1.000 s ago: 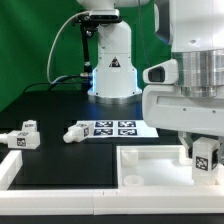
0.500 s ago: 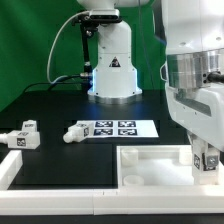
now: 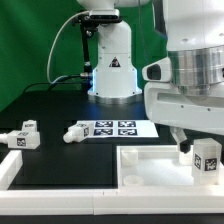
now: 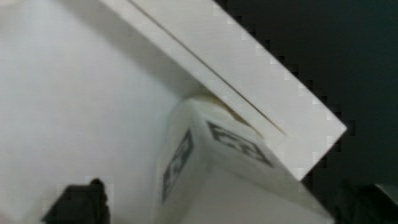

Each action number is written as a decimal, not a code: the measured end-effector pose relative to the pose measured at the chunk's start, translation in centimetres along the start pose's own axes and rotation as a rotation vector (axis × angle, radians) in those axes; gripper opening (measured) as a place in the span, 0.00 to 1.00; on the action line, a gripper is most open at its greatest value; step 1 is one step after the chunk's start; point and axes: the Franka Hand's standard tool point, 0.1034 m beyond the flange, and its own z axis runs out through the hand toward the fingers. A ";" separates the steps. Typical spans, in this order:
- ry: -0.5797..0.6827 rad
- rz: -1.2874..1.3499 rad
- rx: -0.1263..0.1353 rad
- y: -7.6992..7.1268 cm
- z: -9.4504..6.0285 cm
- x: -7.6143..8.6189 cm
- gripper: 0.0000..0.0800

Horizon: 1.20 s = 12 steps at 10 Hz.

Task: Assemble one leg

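One white leg [image 3: 207, 157] with a black-and-white tag stands upright at the corner of the large white rimmed panel [image 3: 150, 162] on the exterior view's right. My gripper [image 3: 198, 150] is low over it, with a dark finger [image 3: 185, 148] beside it. In the wrist view the leg [image 4: 231, 165] rises between the two dark fingertips [image 4: 80, 203], with a gap showing on each side, so the jaws are open around it. The panel's rim [image 4: 249, 70] runs past it.
Three more tagged legs lie on the black table at the exterior view's left, two [image 3: 27, 134] near the edge and one [image 3: 76, 131] beside the marker board [image 3: 118, 128]. The arm's base [image 3: 112, 62] stands behind.
The wrist turned over the leg half a second ago and has turned back. The leg stays at the same spot on the panel's corner.
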 end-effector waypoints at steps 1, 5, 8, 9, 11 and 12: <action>0.001 -0.085 -0.002 0.1 0.1 0.0 0.80; 0.026 -0.522 -0.033 -0.2 0.1 0.0 0.81; 0.036 -0.589 -0.041 -0.4 0.1 -0.1 0.78; 0.035 -0.589 -0.042 -0.4 0.1 -0.1 0.58; 0.036 -0.474 -0.039 -0.4 0.2 -0.1 0.36; 0.038 -0.394 -0.038 -0.3 0.2 0.0 0.36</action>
